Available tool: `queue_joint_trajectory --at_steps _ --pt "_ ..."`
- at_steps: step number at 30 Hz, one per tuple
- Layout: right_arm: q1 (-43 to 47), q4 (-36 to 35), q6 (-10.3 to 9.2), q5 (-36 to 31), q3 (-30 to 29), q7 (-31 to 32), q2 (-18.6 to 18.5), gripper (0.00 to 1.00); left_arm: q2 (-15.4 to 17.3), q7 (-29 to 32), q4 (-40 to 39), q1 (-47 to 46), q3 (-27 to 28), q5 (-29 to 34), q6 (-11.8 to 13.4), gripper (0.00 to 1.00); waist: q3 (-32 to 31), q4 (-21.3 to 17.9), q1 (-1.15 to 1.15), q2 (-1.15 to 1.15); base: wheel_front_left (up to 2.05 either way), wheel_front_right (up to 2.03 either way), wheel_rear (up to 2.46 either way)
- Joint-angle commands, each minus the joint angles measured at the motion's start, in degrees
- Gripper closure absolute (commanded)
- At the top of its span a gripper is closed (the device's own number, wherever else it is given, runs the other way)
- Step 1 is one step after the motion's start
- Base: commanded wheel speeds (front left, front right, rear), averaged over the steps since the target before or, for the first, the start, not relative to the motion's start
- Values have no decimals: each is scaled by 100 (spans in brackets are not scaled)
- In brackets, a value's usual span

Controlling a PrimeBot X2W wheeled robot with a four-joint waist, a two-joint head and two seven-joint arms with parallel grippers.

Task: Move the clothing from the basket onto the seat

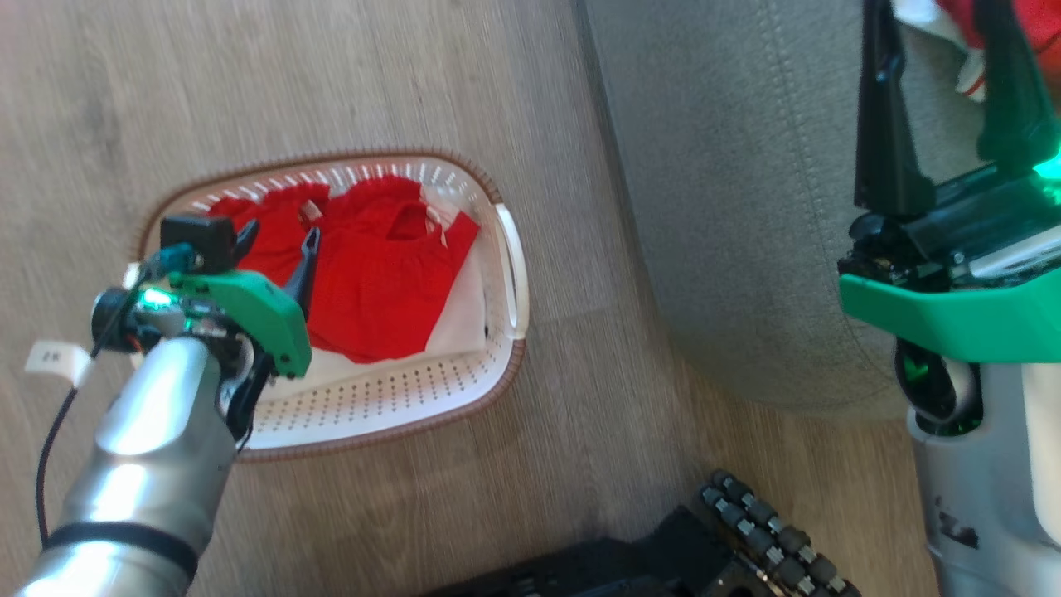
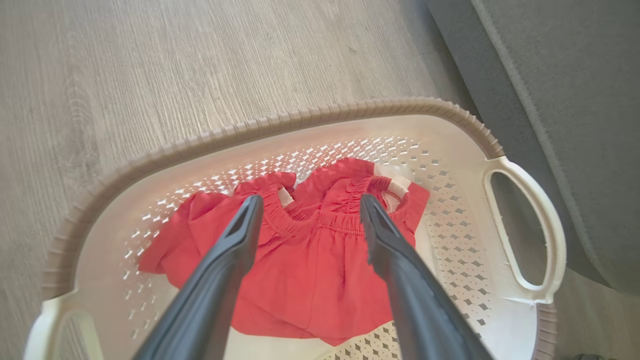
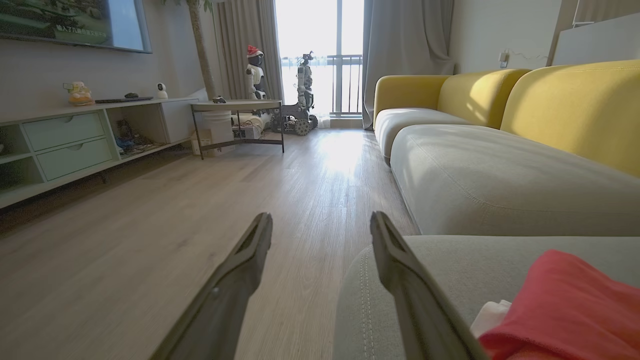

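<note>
— Down on the floor (image 1: 331,75), what do you count?

— One basket (image 1: 390,402), at nine o'clock from the seat (image 1: 746,207). My left wrist view shows two white handles (image 2: 556,240) on it. Inside lies one red heap of clothing (image 1: 381,274) with white showing under it. I cannot tell how many pieces make up the heap.

— And your hands?

— Two. My left hand (image 1: 282,236) hangs over the basket with its two fingers spread apart above the gathered red waistband. I cannot tell whether the tips touch it, and nothing is clamped. My right hand (image 1: 941,50) is over the seat, its fingers also wide apart, holding nothing.

— Anything on the seat?

— One more red piece (image 1: 1048,29), with a bit of white beside it. It sits at one o'clock in my head view, right by that hand.
</note>
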Motion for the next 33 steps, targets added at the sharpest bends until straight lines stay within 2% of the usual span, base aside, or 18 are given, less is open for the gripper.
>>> queue_joint_trajectory --at_steps 1,14,25,33 --pt "-50 -289 -1 -48 36 -35 99 0 59 -5 140 -208 64 23 -30 0 308 -61 -1 0 0 0 0" --pt "-563 -711 -1 24 -40 -36 301 0 11 279 1515 -1087 -277 126 -76 0 1116 -224 -1 0 0 0 0" --pt "-664 -1194 -1 221 -207 -36 364 0 -17 701 1993 -1512 -407 135 -9 0 1546 -386 -1 0 0 0 0" --pt "-614 -1255 -1 290 -210 -36 365 0 82 1686 2116 -1570 -863 451 -8 0 1619 -470 -1 0 0 0 0"
